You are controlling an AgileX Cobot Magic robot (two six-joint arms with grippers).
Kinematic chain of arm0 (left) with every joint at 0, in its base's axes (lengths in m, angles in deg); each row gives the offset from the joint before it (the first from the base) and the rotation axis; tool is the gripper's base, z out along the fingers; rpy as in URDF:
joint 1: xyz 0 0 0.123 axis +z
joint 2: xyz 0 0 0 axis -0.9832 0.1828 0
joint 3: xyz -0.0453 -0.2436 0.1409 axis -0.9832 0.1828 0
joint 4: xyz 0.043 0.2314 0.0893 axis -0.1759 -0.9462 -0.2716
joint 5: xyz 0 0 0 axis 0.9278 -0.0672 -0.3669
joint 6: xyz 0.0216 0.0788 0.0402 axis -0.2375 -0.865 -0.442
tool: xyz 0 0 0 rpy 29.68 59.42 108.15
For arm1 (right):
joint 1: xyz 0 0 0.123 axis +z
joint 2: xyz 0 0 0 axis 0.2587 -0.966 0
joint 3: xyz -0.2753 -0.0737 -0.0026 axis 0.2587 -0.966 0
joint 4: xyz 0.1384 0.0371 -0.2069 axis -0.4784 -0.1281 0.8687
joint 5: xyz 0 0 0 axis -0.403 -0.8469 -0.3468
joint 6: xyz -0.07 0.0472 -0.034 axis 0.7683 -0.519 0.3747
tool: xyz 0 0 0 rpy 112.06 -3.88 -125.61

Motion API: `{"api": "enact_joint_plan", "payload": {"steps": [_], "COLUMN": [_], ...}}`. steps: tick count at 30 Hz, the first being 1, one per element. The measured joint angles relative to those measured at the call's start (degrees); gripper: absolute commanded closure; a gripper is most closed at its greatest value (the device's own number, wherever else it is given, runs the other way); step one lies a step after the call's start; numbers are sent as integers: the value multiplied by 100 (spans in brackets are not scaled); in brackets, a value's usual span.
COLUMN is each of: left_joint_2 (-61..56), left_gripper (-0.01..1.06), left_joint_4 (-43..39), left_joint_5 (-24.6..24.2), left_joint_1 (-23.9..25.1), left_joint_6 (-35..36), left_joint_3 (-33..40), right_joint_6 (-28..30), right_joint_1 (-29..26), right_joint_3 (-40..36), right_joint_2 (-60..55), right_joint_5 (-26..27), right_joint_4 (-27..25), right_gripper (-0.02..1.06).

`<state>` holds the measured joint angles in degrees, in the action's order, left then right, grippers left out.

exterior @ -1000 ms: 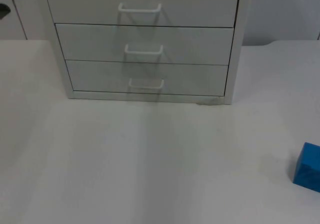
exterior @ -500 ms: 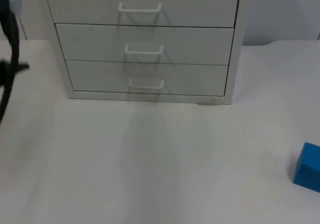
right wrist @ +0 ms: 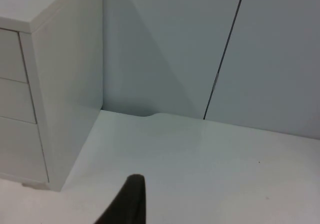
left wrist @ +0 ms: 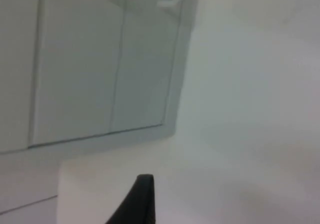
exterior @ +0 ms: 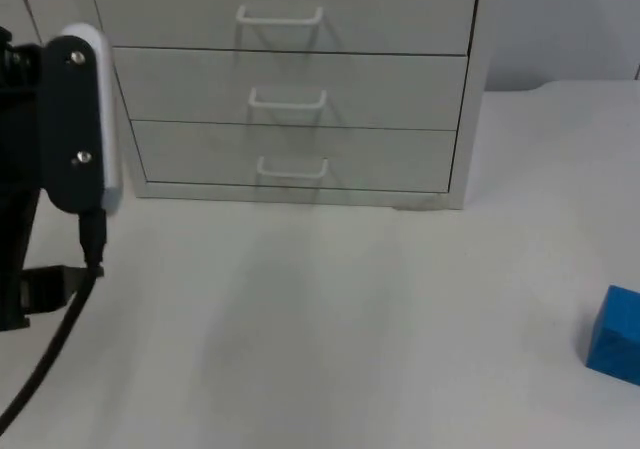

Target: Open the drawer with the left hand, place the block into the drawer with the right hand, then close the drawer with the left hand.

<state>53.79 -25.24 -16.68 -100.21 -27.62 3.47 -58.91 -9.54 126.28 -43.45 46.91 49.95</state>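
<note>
A white cabinet [exterior: 290, 89] with three stacked drawers stands at the back of the table. All three drawers are shut, each with a white bar handle; the lowest handle [exterior: 292, 168] is nearest the table. A blue block [exterior: 614, 335] lies at the table's right edge, partly cut off by the picture. My left arm [exterior: 70, 119] hangs at the left, in front of the cabinet's left corner. The left gripper [left wrist: 143, 199] looks onto the cabinet's front [left wrist: 100, 59] from close by. My right gripper [right wrist: 130, 199] waits beside the cabinet's right side [right wrist: 65, 84], holding nothing that I can see.
The white table [exterior: 330, 309] stretches in front of the cabinet, between the left arm and the block. Behind the cabinet stands the grey partition wall [right wrist: 210, 44].
My left arm has come in from the left edge and now stands large before the cabinet's left corner. The drawers and the block have not moved.
</note>
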Motion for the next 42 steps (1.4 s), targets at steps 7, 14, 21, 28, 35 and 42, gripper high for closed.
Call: {"api": "enact_joint_plan", "payload": {"steps": [7,14,21,28,35,42], "left_joint_2": [231,231,231,231,543,1127], "left_gripper": [0,0,0,0,0,0], "left_joint_4": [-1206,-1694,-1653,-1664,-2019,-2197], "left_joint_5": [-49,-139,-85,66,162,73], "left_joint_1": [-102,-102,-102,-102,-102,-102], "left_joint_6": [1640,2059,2109,2119,2119,2119], "left_joint_3": [-217,-294,-294,-294,-294,-294], "right_joint_6": [0,0,0,0,0,0], "right_joint_1": [0,0,0,0,0,0], "right_joint_3": [0,0,0,0,0,0], "right_joint_2": [0,0,0,0,0,0], "right_joint_5": [-11,-20,-33,-33,-44,-44], "right_joint_4": [10,13,13,23,23,23], "right_gripper": [0,0,0,0,0,0]}}
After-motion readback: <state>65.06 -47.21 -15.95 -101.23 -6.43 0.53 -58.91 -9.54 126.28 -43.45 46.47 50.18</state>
